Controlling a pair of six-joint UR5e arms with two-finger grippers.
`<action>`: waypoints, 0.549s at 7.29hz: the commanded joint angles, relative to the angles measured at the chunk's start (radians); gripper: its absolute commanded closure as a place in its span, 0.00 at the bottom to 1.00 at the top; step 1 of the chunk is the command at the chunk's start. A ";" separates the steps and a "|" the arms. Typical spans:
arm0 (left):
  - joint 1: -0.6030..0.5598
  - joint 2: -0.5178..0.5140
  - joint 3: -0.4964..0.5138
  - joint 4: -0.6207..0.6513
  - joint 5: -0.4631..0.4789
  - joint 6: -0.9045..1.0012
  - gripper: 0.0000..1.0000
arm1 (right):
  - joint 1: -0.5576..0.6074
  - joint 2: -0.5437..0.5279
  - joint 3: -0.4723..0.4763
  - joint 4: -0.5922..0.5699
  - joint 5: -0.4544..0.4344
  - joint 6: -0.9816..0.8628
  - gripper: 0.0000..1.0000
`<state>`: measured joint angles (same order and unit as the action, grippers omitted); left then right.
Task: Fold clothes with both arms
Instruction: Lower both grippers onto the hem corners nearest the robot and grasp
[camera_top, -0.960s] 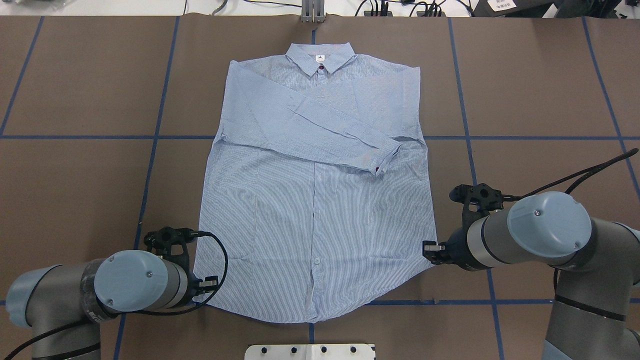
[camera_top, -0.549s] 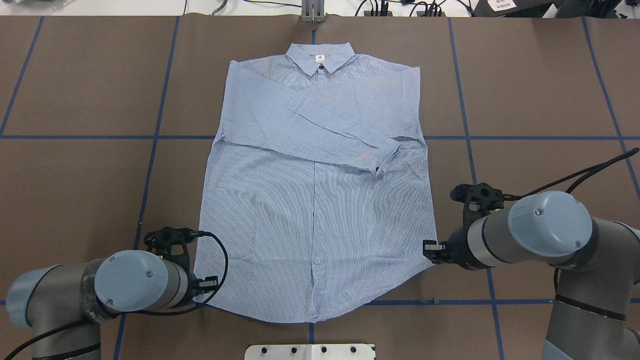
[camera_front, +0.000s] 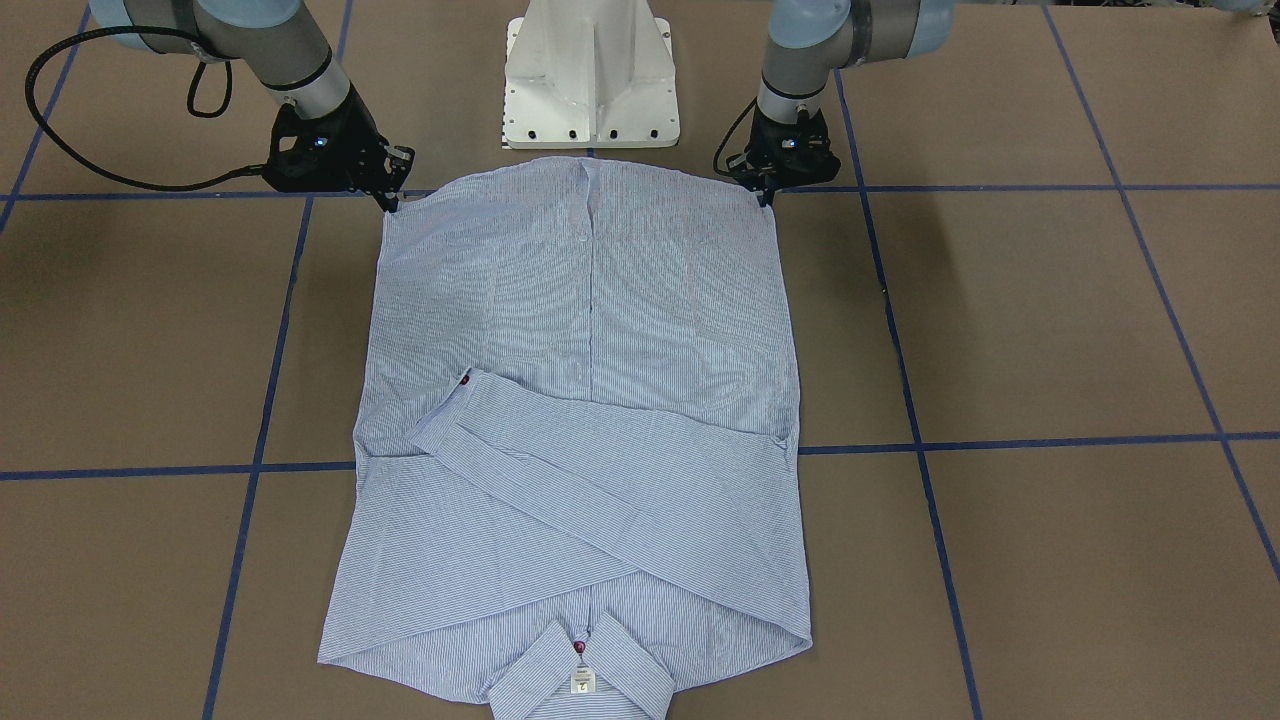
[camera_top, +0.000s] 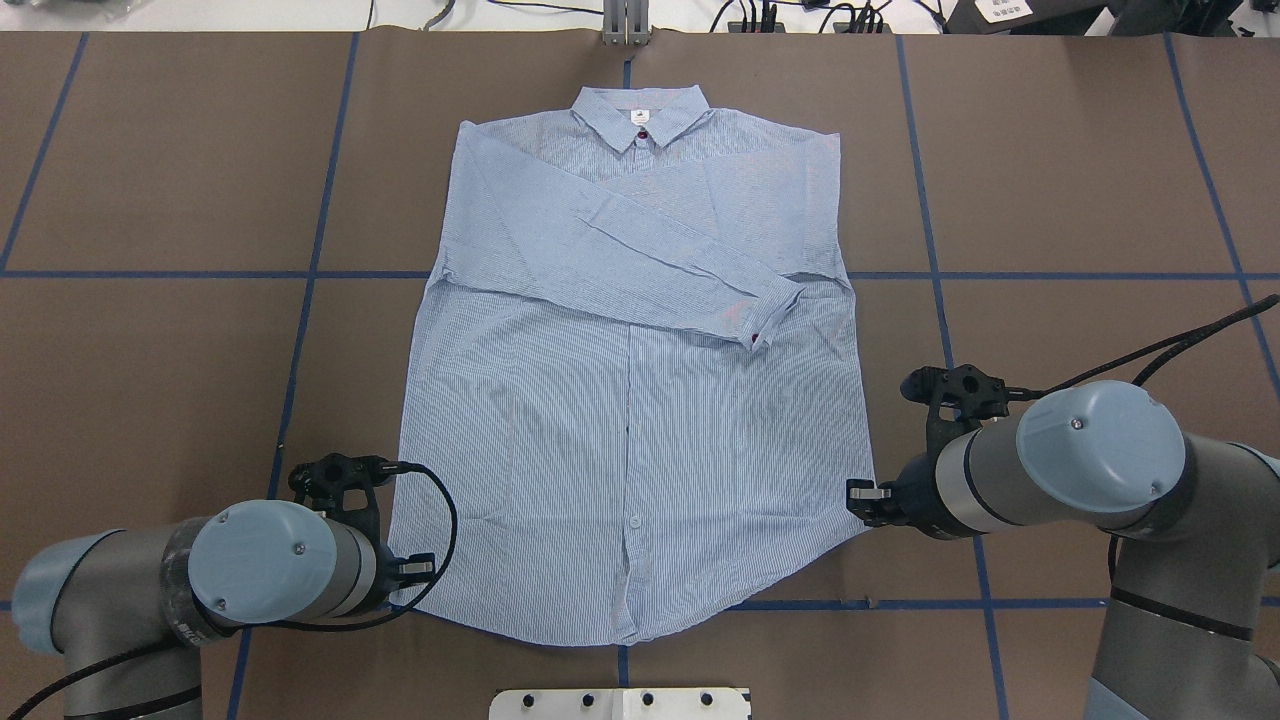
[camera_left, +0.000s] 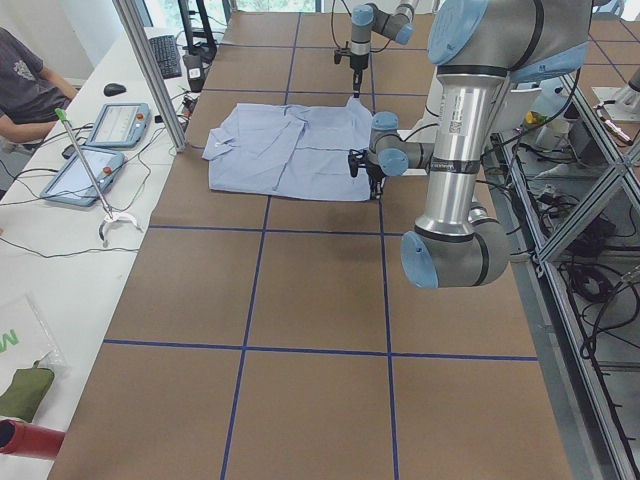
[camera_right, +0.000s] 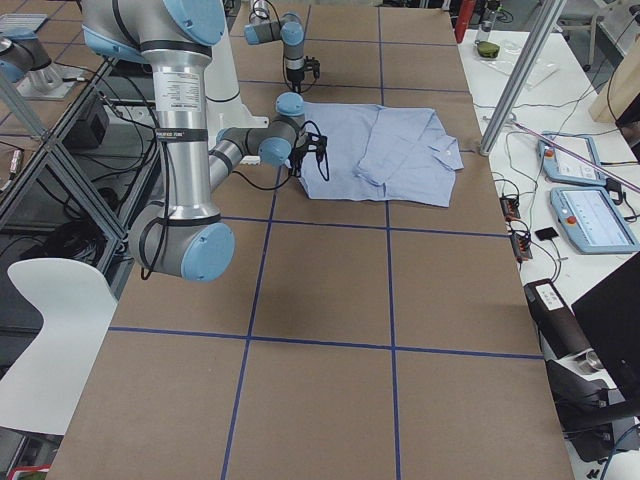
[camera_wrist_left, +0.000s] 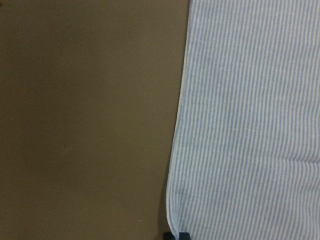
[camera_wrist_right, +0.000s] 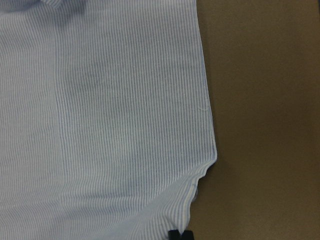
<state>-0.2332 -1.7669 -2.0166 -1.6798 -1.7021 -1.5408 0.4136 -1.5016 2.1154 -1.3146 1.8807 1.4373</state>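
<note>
The light blue striped shirt (camera_top: 630, 400) lies flat, front up, on the brown table, collar (camera_top: 640, 110) far from me and both sleeves folded across the chest. My left gripper (camera_front: 765, 197) is down at the hem's left corner, and its fingertips (camera_wrist_left: 175, 235) sit together on the hem edge. My right gripper (camera_front: 392, 203) holds up the hem's right corner, where the cloth (camera_wrist_right: 200, 175) is puckered just above its closed fingertips (camera_wrist_right: 180, 234). In the overhead view both grippers' tips show beside the wrists.
The white pedestal base (camera_front: 590, 80) stands just behind the hem, between the arms. Blue tape lines (camera_top: 300, 275) grid the table. Tablets (camera_left: 115, 125) and cables lie on the operators' side table, where a person (camera_left: 20, 80) sits.
</note>
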 joint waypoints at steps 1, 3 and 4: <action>-0.002 0.006 -0.051 0.005 -0.001 -0.045 1.00 | 0.010 0.001 0.002 0.002 0.017 0.000 1.00; -0.005 0.012 -0.213 0.153 -0.033 -0.044 1.00 | 0.034 0.000 0.033 0.002 0.096 -0.002 1.00; -0.006 0.006 -0.288 0.216 -0.057 -0.044 1.00 | 0.037 0.000 0.060 0.002 0.132 -0.003 1.00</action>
<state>-0.2371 -1.7583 -2.2070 -1.5447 -1.7307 -1.5834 0.4446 -1.5011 2.1449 -1.3131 1.9684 1.4359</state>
